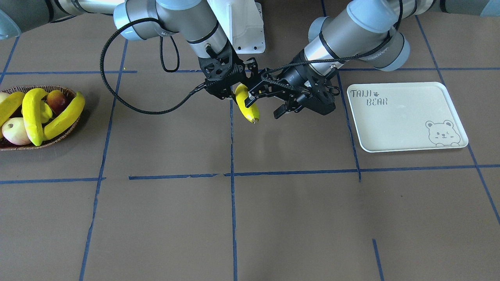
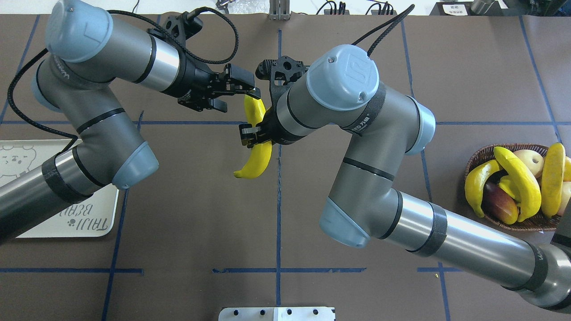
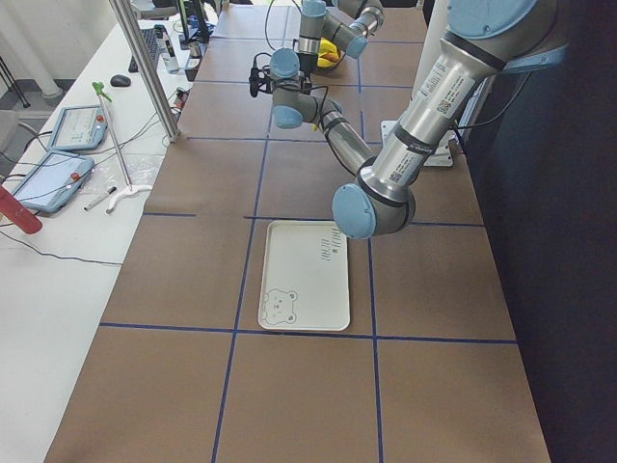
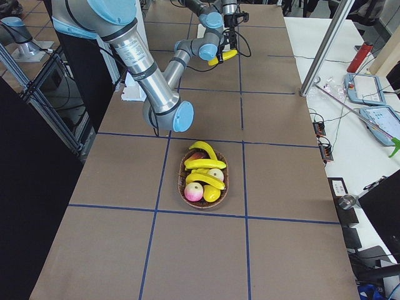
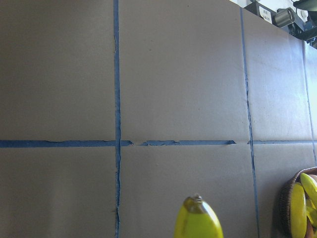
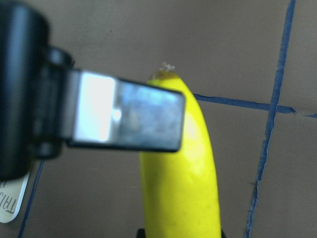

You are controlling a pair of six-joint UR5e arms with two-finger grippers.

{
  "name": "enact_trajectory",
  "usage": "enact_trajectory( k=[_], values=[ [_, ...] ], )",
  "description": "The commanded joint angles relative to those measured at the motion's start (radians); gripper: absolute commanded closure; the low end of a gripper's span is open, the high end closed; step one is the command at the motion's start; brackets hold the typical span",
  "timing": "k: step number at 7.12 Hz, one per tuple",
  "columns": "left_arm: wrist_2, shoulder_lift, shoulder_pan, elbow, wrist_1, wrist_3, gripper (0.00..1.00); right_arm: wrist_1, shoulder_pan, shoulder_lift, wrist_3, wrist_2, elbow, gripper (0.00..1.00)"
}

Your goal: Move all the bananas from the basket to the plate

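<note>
Right gripper point(image 2: 253, 133): jaws clenched on the middle of one long, curved, glossy bright-yellow banana point(image 1: 252, 114), which it carried clear of the tabletop. Seen from the operators' side, the banana's dark-tipped end pointed to about 5 o'clock. Its other end was hidden behind the gripper body in that view.

Left gripper point(image 1: 263, 108): jaws released and spread wide. One finger point(image 1: 248, 102) lay across the banana's free half, and the other stood apart at its 4 o'clock. In the right wrist view a metal finger pad point(image 6: 124, 116) crossed in front of the banana just below its tip. Contact could not be judged.

Position: both grippers met at 12 o'clock of the table's centre, on the robot's side. They were over the middle blue tape line of the brown paper-covered table point(image 1: 250, 218).

Basket: a shallow, round, dark-brown woven wicker basket point(image 1: 67, 133) sat at 9 o'clock from the grippers, well apart from them. Three more yellow bananas point(image 1: 33, 117) lay in it, crossed over reddish and pale round fruit point(image 1: 15, 132).

Tray: a flat, rectangular off-white tray point(image 1: 406, 117) with rounded corners, "TAIJI BEAR" lettering and a bear-face drawing lay at 3 o'clock from the grippers. It was also well apart from the held banana.
</note>
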Motion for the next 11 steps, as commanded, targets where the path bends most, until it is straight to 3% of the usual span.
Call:
enact_trajectory(
  k=[1, 7, 11],
  values=[
    [0.012, -0.021, 0.007, 0.013, 0.0, -0.071, 0.07, 0.001, -0.003, 0.007, 0.002, 0.0, 0.002, 0.97],
    [0.037, -0.01, 0.044, 0.009, -0.002, -0.112, 0.28, 0.001, -0.003, 0.01, 0.012, 0.0, 0.005, 0.95],
    [0.039, -0.007, 0.044, 0.007, -0.002, -0.113, 0.29, -0.001, -0.003, 0.009, 0.014, -0.019, 0.006, 0.95]
  ],
)
